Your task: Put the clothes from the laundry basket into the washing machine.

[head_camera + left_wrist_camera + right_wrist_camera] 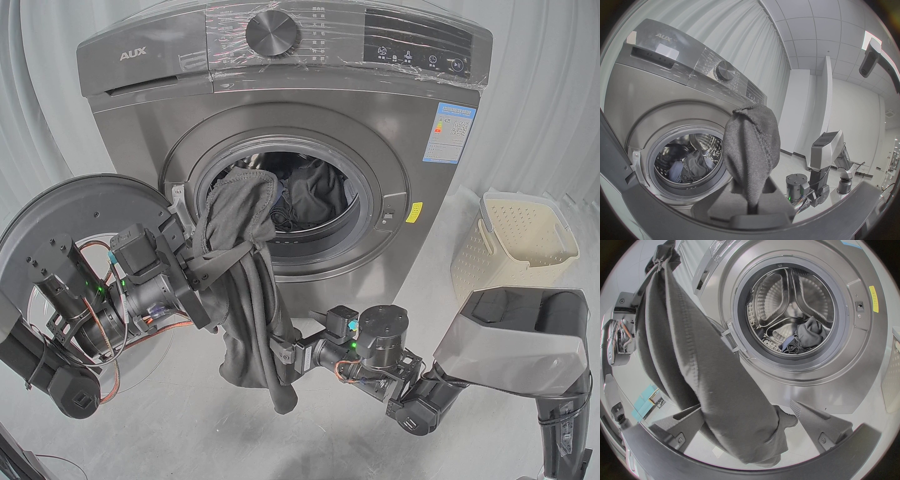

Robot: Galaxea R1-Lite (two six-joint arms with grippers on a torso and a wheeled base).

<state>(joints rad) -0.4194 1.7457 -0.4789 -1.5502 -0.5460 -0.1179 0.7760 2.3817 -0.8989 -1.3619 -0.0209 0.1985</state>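
Note:
A long dark grey garment [250, 300] hangs in front of the washing machine [281, 125], its top end level with the open drum mouth. My left gripper [232, 257] is shut on it partway down; in the left wrist view the cloth [753, 147] rises from the pinched fingers of the left gripper [753, 204]. My right gripper [282, 353] sits low by the garment's hanging tail, open, with the cloth [703, 365] passing between its spread fingers [818, 424]. Several dark clothes [312, 194] lie inside the drum [793, 299].
The round washer door [81, 212] stands open to the left, behind my left arm. A cream perforated laundry basket [519, 244] sits on the floor to the right of the machine, with nothing visible in it. Bare floor lies in front of the machine.

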